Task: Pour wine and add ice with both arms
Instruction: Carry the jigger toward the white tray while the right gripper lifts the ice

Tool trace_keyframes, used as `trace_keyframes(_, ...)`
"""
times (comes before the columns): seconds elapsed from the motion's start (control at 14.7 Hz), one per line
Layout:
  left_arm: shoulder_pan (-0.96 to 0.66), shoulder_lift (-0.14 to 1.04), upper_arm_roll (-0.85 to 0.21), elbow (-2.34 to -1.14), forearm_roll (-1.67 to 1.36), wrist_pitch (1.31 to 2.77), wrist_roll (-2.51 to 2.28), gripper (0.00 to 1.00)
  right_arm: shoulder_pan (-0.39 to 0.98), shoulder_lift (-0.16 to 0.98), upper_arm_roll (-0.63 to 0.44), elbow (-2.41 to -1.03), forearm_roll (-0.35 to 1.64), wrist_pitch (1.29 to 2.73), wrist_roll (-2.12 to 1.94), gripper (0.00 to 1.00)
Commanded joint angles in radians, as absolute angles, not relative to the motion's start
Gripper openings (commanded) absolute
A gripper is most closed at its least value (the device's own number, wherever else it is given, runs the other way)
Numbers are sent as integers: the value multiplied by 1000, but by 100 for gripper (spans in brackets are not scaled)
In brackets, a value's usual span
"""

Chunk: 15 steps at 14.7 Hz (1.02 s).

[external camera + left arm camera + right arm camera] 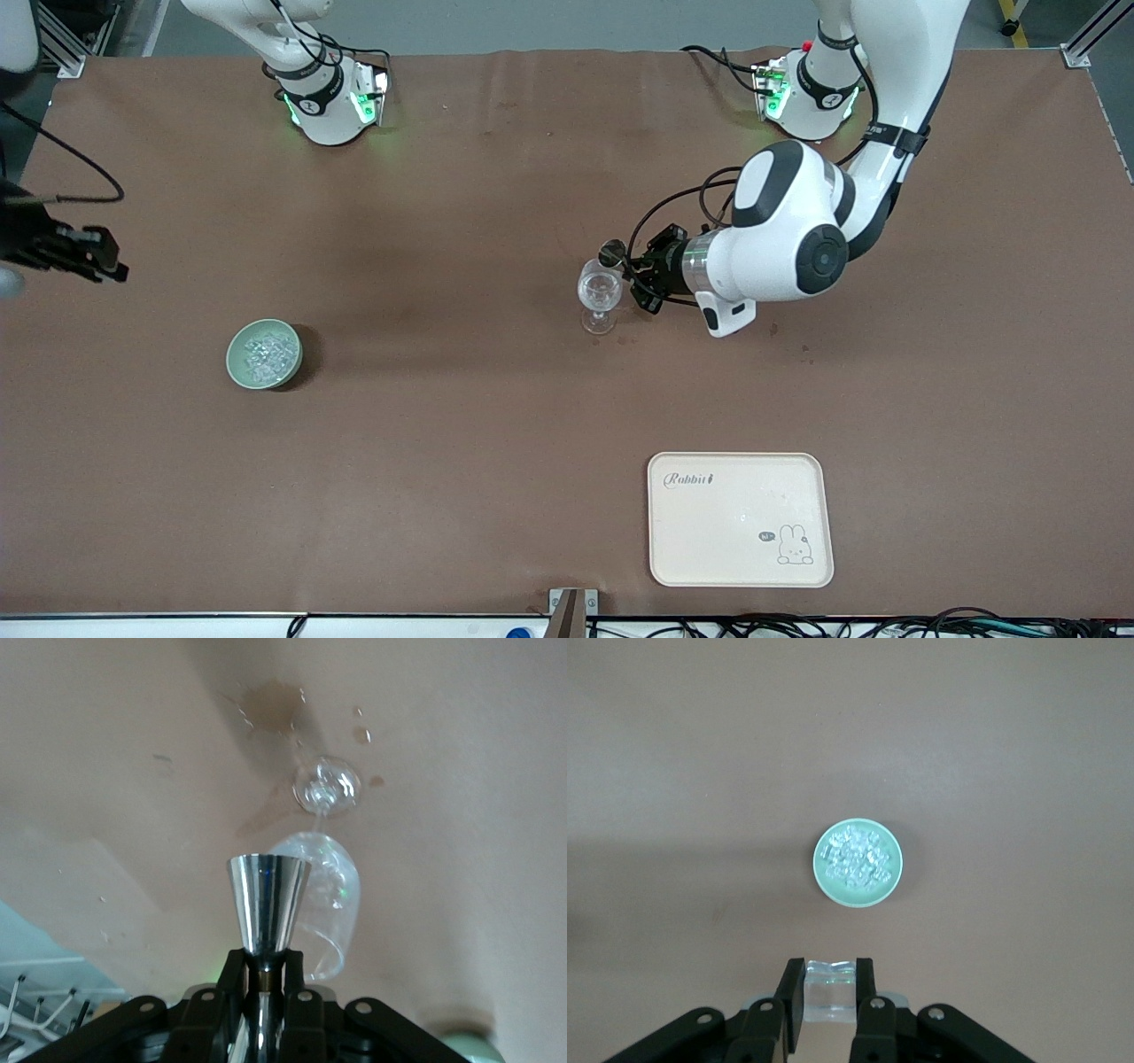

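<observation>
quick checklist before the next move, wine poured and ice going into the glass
1. Left end effector shut on metal jigger beside the glass: ok.
2. Stemmed glass upright on the table: ok.
3. Wine in the glass: cannot tell, the bowl looks clear.
4. Right end effector shut on ice cube: ok.
5. Held cube over the glass: not ok, it is at the right arm's end of the table.
6. Ice left in green bowl: ok.

- Front view: bright, even overhead light; sharp throughout.
- Desk: matte, soft shadow beside green bowl.
- Stemmed glass: small glints.
- Left wrist view: hazy, washed-out; steel jigger shows glare.
- Right wrist view: evenly lit, crisp centre.
</observation>
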<state>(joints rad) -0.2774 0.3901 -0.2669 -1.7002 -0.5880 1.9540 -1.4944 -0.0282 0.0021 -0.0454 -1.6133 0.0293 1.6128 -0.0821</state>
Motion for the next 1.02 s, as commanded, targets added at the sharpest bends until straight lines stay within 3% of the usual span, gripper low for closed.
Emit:
trace_keyframes(0.0,-203,399,-273,-1668,-672,1944,-1405,1,-26,-77,-38,-1647,32,1574,-74,10)
trace_keyframes(0.34,-78,507,-270,-1550,-842,1951,-1290,1,-28,-81,-40,-1641,37,1571,-74,10)
trace_keyframes(0.55,-9,636,-270,-1406,-934,1956,-1243,1,-28,-80,-40,-1640,40,1575,-74,10)
trace_keyframes(0.95,31,849,-265,-1254,-1087,2236,-1212,1,-28,-80,-40,-1637,41,1578,-74,10)
